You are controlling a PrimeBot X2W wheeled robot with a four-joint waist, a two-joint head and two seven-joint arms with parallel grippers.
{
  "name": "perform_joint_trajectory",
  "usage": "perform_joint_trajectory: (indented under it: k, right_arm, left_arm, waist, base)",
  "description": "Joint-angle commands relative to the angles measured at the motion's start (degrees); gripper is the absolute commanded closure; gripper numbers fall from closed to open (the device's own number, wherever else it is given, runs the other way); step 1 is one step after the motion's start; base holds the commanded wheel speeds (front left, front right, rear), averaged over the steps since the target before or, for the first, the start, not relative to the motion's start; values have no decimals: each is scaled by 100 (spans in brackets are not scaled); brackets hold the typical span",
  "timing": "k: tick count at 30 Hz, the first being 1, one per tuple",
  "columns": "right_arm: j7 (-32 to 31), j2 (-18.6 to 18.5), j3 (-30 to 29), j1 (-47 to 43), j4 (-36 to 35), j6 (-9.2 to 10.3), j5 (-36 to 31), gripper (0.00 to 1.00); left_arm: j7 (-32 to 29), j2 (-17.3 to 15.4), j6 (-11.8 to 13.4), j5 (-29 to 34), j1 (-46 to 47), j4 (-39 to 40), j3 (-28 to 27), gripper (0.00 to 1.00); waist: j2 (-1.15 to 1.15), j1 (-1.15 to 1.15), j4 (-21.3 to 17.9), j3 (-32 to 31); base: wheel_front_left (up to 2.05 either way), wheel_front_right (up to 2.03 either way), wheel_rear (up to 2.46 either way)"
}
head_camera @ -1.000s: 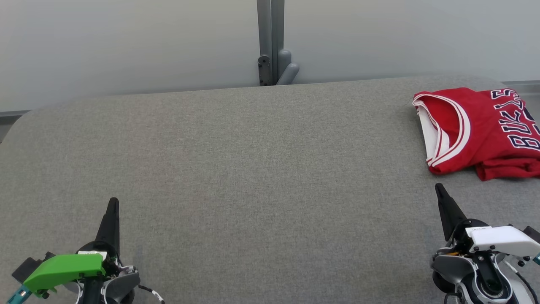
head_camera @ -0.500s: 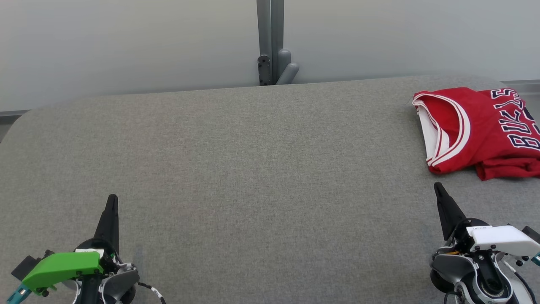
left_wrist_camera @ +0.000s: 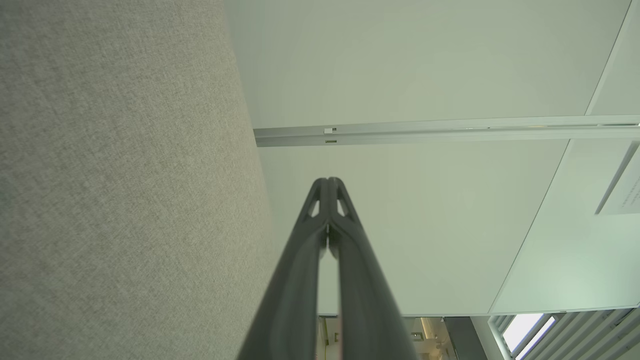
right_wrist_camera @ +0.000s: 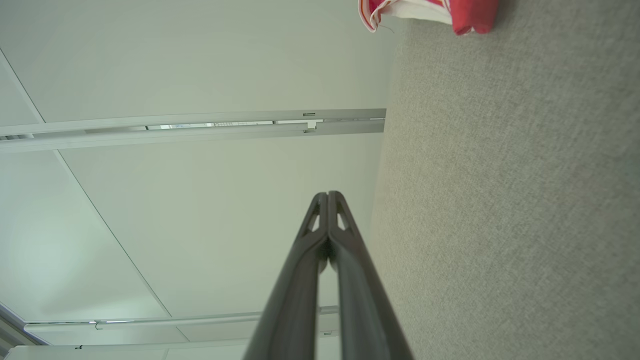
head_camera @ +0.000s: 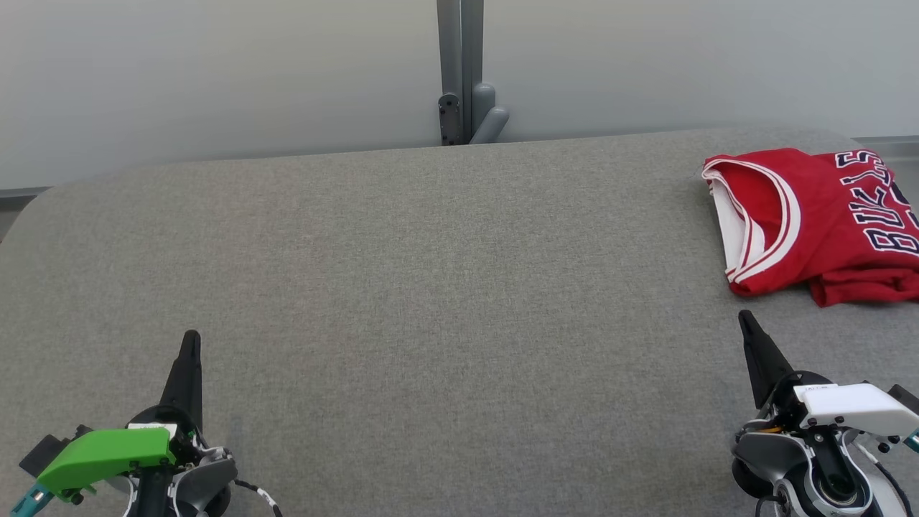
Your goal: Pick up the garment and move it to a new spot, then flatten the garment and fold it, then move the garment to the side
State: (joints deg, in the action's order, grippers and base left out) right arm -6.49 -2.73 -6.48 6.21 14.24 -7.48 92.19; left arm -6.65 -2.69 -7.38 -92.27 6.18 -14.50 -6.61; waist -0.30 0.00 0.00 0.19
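Both of my grippers are clenched, with nothing between their fingers. The left gripper (head_camera: pixel 191 342) is over the near left of the grey desk (head_camera: pixel 431 287), its dark fingers pressed into one point aimed at the far edge. In my left wrist view the two fingers (left_wrist_camera: pixel 350 260) meet at the tips. The right gripper (head_camera: pixel 747 322) is over the near right of the desk, shut the same way, tip leaning slightly left.

The red jersey (head_camera: pixel 811 222) lies folded at the far right of the desk, running past the right edge of my head view. Its opening, trimmed in white and red, faces left, and dark letters outlined in white cross the cloth. My right gripper's tip is near the jersey's near edge but apart from it, with bare desk between. A grey post (head_camera: pixel 461 72) stands against the pale wall behind the desk.
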Motion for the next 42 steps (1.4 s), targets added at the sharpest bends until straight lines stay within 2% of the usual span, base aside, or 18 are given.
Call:
perform_joint_trajectory:
  k: [1, 42]
  right_arm:
    - [-10, -29, 7, 57, 7, -2, 38, 100]
    - [-9, -29, 8, 56, 7, -2, 39, 100]
  left_arm:
    - [-18, -35, -20, -22, 78, 28, -12, 100]
    - [-18, -35, -21, -21, 77, 29, -11, 100]
  waist:
    - [30, 0, 0, 0]
    - [30, 0, 0, 0]
  base:
    - [0, 0, 0]
    - [0, 0, 0]
